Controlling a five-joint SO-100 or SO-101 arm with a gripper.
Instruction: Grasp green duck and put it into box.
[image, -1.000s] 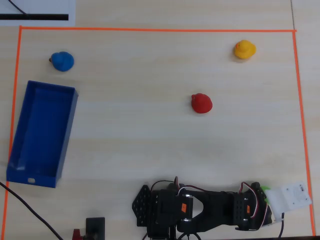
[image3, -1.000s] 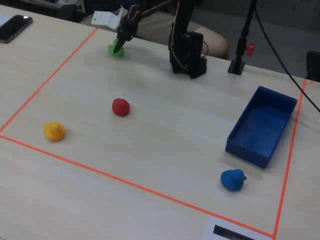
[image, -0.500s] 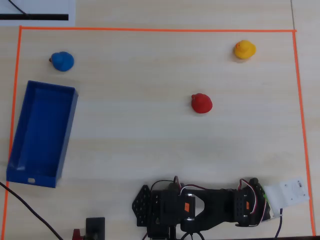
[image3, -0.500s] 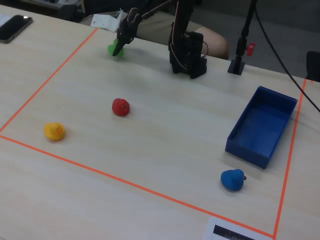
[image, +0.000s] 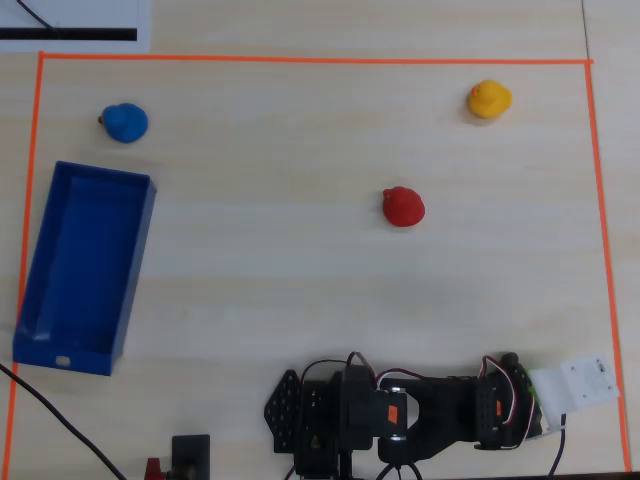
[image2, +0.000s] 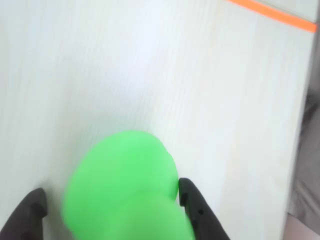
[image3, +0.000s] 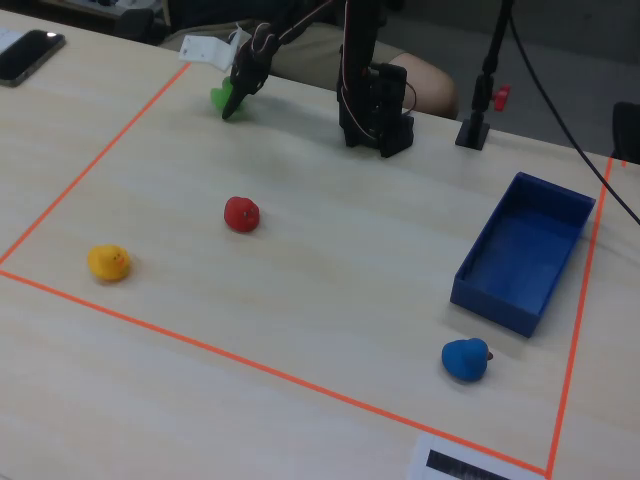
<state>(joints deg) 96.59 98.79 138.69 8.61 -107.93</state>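
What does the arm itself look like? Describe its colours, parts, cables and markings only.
The arm is built of black segments with an orange patch on one joint in the overhead view. Thin red, black and white wires loop along it. A white block sits at its wrist end. The gripper has black, tapered fingers in the wrist view. The base is black too.

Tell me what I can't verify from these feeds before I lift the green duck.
- Green duck: wrist view blurred and cut off by the bottom edge; its beak is not visible.
- Grip contact: the gripper fingertips flank the duck, but pad contact is unclear.
- Overhead view: the arm hides the duck completely.
- Fixed view: the duck is small and partly behind the gripper; lift-off from the table is indeterminable.
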